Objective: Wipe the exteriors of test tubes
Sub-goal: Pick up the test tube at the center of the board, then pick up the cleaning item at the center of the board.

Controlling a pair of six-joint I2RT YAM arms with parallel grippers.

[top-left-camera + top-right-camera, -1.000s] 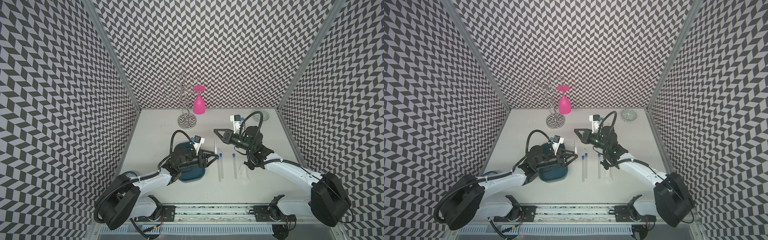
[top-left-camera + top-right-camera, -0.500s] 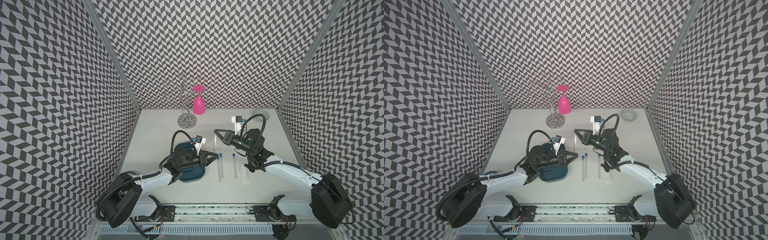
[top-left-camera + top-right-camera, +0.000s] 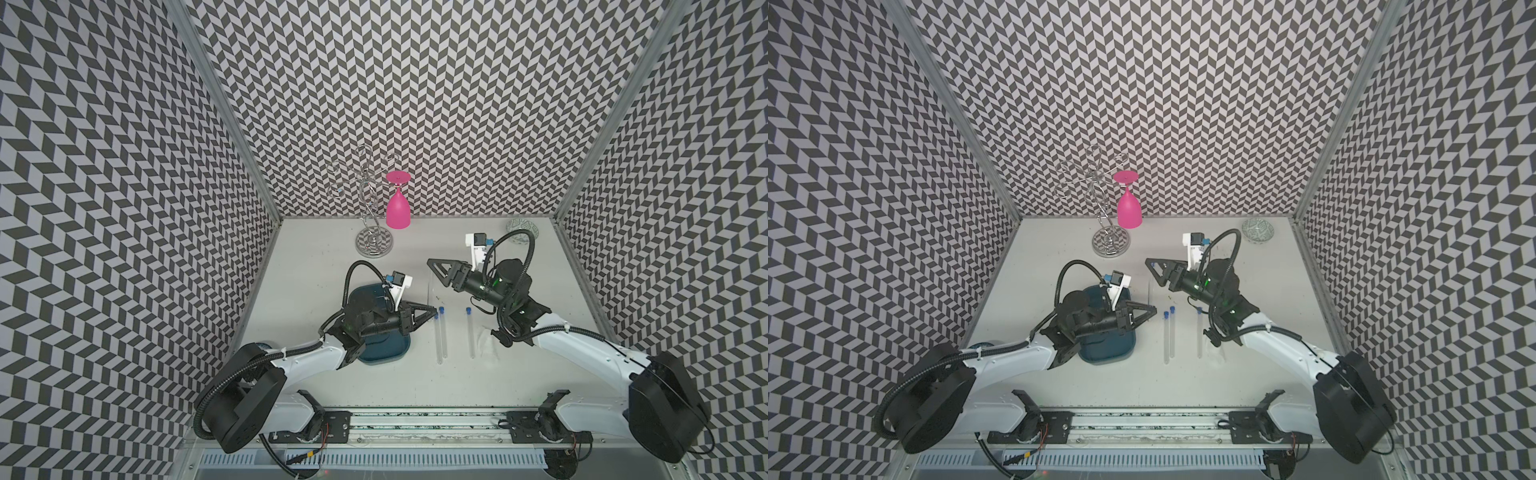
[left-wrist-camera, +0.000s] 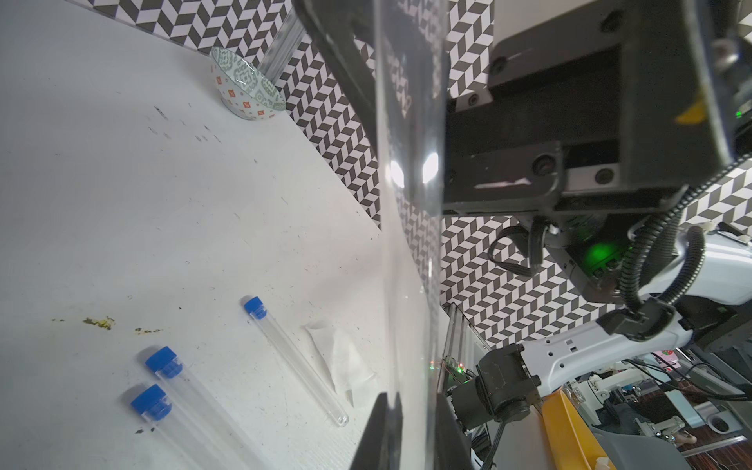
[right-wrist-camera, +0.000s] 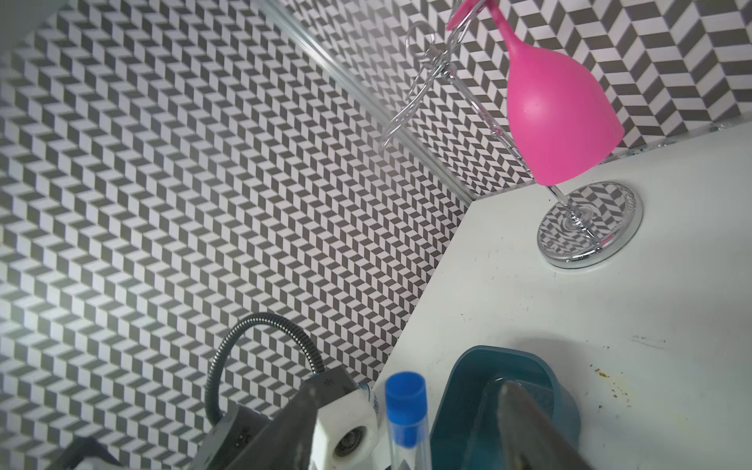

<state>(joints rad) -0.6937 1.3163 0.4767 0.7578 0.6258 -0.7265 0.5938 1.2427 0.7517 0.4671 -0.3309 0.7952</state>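
Observation:
One clear test tube (image 3: 432, 291) with a blue cap (image 5: 405, 392) stands almost upright over the table. My left gripper (image 3: 435, 310) is shut on its lower end, and the glass rises from between the fingers in the left wrist view (image 4: 409, 244). My right gripper (image 3: 432, 266) is open around the capped end without touching it. Three more test tubes lie on the table in both top views: a pair (image 3: 441, 336) (image 3: 1169, 336) and a single one (image 3: 471, 336) (image 3: 1199, 332). A white tissue (image 3: 487, 341) lies just right of the single one.
A teal tray (image 3: 388, 353) sits under my left arm. A chrome glass rack (image 3: 374, 243) with a pink glass (image 3: 397, 210) stands at the back. A patterned bowl (image 3: 521, 228) is in the back right corner. Patterned walls close three sides.
My left gripper has shut on the upright tube's lower end. My right gripper, shut on the tube before, has opened and let it go.

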